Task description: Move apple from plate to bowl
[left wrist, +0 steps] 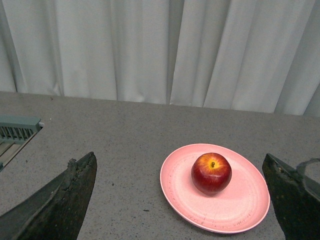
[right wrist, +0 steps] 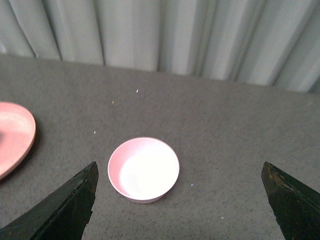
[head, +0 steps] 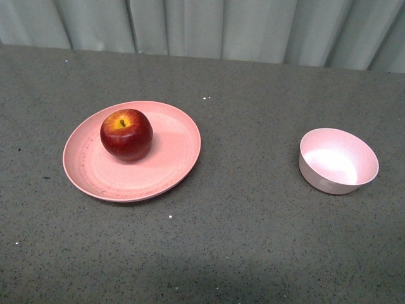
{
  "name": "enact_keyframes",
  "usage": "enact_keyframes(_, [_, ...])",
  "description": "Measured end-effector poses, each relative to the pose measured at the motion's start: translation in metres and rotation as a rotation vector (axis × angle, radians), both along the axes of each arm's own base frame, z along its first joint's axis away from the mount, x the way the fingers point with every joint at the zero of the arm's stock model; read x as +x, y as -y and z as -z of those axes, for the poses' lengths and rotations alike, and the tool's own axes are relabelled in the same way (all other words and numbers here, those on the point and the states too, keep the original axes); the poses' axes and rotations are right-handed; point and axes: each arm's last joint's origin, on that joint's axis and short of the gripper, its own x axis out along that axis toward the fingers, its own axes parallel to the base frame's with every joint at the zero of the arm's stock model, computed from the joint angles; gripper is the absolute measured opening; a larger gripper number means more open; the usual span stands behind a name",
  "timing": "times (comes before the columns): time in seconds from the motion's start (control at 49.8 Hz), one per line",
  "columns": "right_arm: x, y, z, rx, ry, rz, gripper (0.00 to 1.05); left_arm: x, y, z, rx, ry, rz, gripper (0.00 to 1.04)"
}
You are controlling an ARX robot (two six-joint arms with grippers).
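My left gripper (left wrist: 178, 159) is spreading its two dark, rough-faced jaws wide apart, gripping and touching nothing. Ahead of them, between the two tips, one round, glossy dark red apple (left wrist: 211, 173) with a yellow patch around its short stem is sitting upright on one wide, shallow, salmon-pink plate (left wrist: 240, 205) with a low rim and faint specks. The plate is lying flat on the grey speckled tabletop (head: 253, 240). One small, smooth, pale pink round bowl (right wrist: 143, 170) is sitting well apart from it, ahead of my right gripper (right wrist: 178, 165), whose jaws are likewise gaping wide, holding nothing. A pale pleated curtain (head: 209, 25) is hanging beyond.
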Motion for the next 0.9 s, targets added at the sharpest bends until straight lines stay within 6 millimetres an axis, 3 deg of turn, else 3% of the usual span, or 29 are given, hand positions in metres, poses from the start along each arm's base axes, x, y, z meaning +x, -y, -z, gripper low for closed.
enact_keyframes(0.181, [0.071,-0.014,0.031,-0.047,-0.307,-0.084,0.95,0.0,0.0,0.0,0.0,0.0,0.0,0.98])
enact_keyframes(0.422, [0.133,-0.043,0.063,-0.187,-0.536,-0.218,0.95,0.0,0.0,0.0,0.0,0.0,0.0,0.98])
enact_keyframes(0.582, [0.158,-0.059,0.086,-0.275,-0.653,-0.28,0.95,0.0,0.0,0.0,0.0,0.0,0.0,0.98])
enact_keyframes(0.823, [0.178,-0.066,0.103,-0.295,-0.726,-0.298,0.95,0.0,0.0,0.0,0.0,0.0,0.0,0.98])
enact_keyframes(0.903, [0.183,-0.067,0.107,-0.295,-0.747,-0.298,0.85,0.0,0.0,0.0,0.0,0.0,0.0,0.98])
